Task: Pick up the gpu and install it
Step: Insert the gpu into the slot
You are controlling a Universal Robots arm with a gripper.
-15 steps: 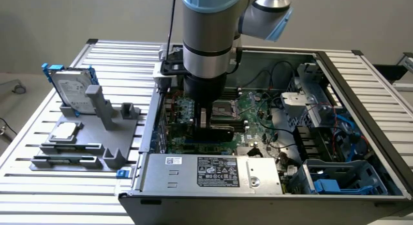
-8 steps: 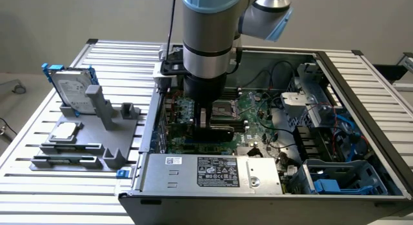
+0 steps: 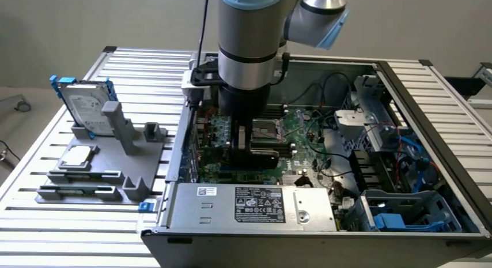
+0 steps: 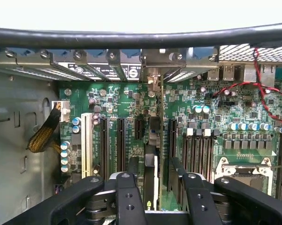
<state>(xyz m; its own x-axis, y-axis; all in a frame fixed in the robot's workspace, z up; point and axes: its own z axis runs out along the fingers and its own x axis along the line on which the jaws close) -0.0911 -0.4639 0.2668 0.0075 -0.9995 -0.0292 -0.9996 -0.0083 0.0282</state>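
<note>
Motherboard (image 4: 211,101) below; gripper (image 4: 153,168) open around gpu (image 4: 153,133), card edge-on between jaws, by slots (image 4: 120,140).

Silver arm (image 3: 246,26) with pale blue joint caps (image 3: 332,33), black cable (image 3: 204,26), black screw-studded jaws

Looking down from high up and well back on the motherboard (image 3: 303,127) in the exterior view; in the wrist view, close above the same motherboard (image 4: 126,101), facing along its slots (image 4: 121,140).

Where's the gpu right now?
The gpu sits edge-on between the open jaws, in a slot of the motherboard, inside the open case.
</note>
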